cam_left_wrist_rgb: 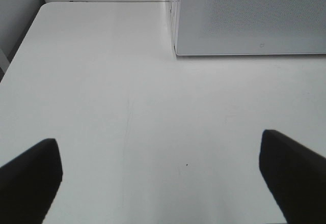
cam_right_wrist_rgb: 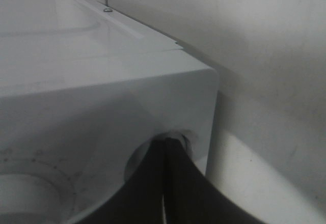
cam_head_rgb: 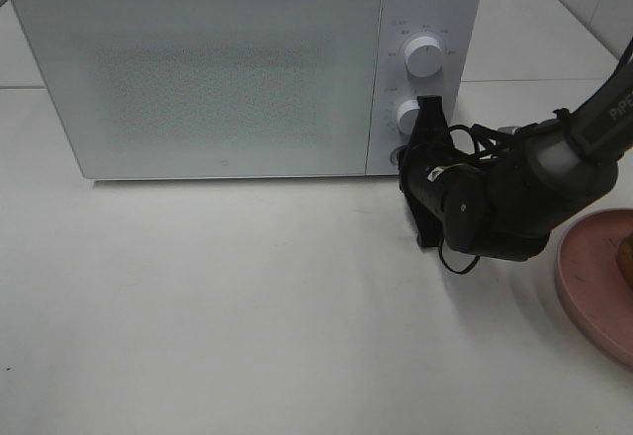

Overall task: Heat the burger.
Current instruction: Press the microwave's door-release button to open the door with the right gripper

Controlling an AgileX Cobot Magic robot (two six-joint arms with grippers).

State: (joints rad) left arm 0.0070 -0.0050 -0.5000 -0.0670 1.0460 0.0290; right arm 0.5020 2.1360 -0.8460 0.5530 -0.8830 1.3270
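Observation:
The white microwave [cam_head_rgb: 227, 79] stands at the back with its door closed. My right gripper [cam_head_rgb: 403, 154] is shut and empty, its tips pressed against the round button [cam_right_wrist_rgb: 178, 136] at the bottom of the control panel, below the two knobs. In the right wrist view the shut fingers [cam_right_wrist_rgb: 153, 183] meet at that button. Only a brown sliver of the burger [cam_head_rgb: 626, 257] shows at the right edge, on the pink plate [cam_head_rgb: 593, 277]. My left gripper [cam_left_wrist_rgb: 163, 178] hangs open over bare table, in front of the microwave's left corner [cam_left_wrist_rgb: 175, 40].
The upper knob [cam_head_rgb: 423, 59] and lower knob [cam_head_rgb: 410, 117] sit on the panel right of the door. The right arm [cam_head_rgb: 514, 198] lies low across the table between the microwave and the plate. White table [cam_right_wrist_rgb: 265, 56] runs on behind the microwave.

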